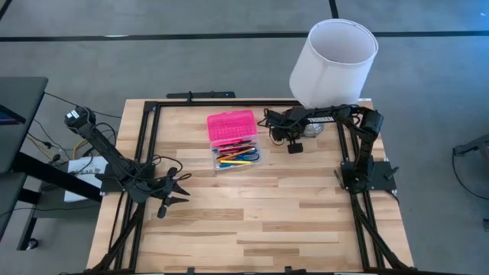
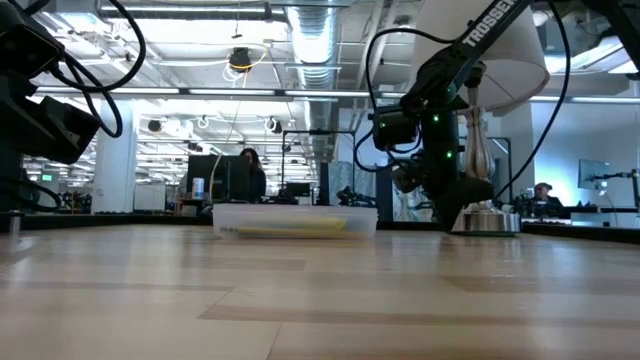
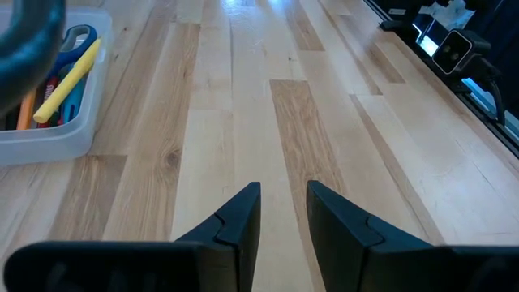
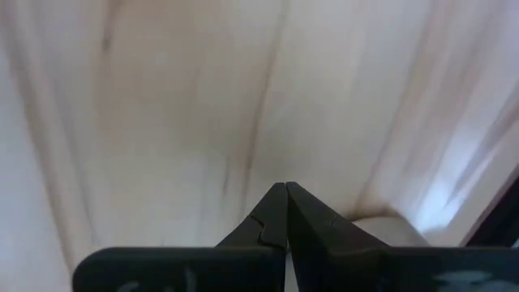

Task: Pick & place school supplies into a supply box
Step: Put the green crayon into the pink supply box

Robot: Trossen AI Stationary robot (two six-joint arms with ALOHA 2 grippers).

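Clear plastic box (image 1: pixel 237 158) with textured pink lid (image 1: pixel 231 127) holds thin supplies (image 1: pixel 235 158) on the plank counter (image 1: pixel 267 214) — well apart from the left gripper (image 1: pixel 182 191)'s empty, parted jaws; the right gripper (image 1: pixel 269 124)'s jaws are closed beside it.

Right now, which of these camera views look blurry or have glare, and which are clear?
Right wrist view: soft and smeared, the wood grain streaked behind the shut fingers. Low view: bright ceiling lights behind, the near table soft, arms dark against the light. Left wrist view: sharp, with a glare patch on the far boards. High view: evenly lit, the supply box clear.
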